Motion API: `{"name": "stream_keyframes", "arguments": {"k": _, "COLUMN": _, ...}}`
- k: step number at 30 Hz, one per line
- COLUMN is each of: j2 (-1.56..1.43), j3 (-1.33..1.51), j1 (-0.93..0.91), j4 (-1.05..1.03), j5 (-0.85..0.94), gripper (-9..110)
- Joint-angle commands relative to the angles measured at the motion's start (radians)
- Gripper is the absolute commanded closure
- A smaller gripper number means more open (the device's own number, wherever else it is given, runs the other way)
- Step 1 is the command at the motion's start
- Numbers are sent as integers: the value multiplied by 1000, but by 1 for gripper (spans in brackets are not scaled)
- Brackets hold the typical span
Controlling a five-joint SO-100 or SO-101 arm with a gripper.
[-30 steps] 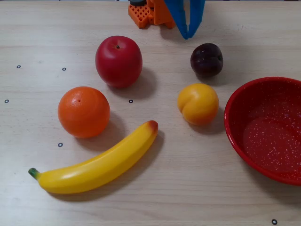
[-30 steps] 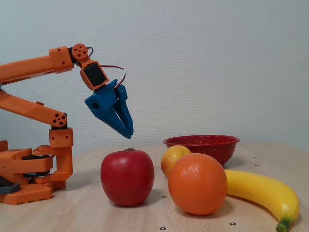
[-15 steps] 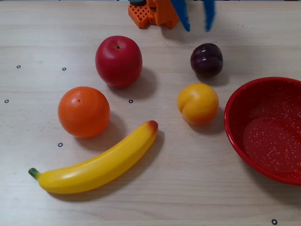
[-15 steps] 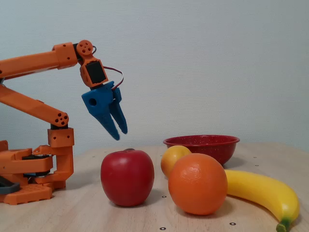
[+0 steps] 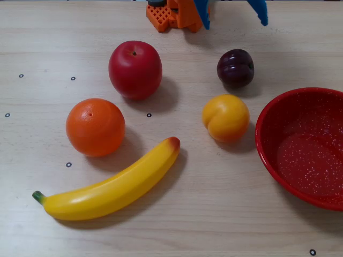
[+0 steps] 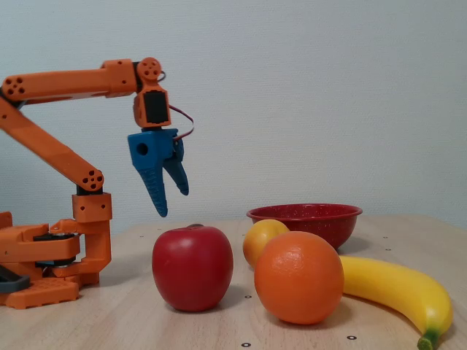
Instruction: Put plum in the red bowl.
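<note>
the gripper (image 6: 174,203) hangs in the air above the table's far edge in the overhead view, its blue fingers (image 5: 260,10) parted and holding nothing. only their tips show at the top of that view; in the fixed view they point down, well clear of the tabletop.

the plum (image 5: 235,67) sits on the table near that far edge, toward the right side, just a short way in from where the blue tips show. so from the gripper it lies below and a little toward the near edge. it is close to round, so no long axis constrains the grip, and the fingers could likely close from any side. in the fixed view the plum is hidden behind the other fruit.

the red bowl (image 5: 268,115) stands empty at the right edge, near the plum toward the near-right corner. the peach (image 5: 225,118) lies close beside the plum on its near side, and a descent may crowd it.
</note>
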State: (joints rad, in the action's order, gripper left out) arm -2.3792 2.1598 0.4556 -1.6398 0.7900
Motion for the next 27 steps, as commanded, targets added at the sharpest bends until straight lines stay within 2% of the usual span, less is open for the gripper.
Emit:
{"name": "stream_keyframes", "arguments": {"k": 1, "j2": 14, "j3": -92, "j1": 6, "j4": -12, "j5": 58, "gripper": 56}}
{"name": "stream_keyframes", "arguments": {"k": 10, "j2": 183, "j3": -130, "j1": -52, "j4": 17, "j5": 181, "gripper": 55}}
{"name": "stream_keyframes", "arguments": {"k": 27, "j2": 466, "j3": -209, "j1": -52, "j4": 198, "j5": 141, "gripper": 55}}
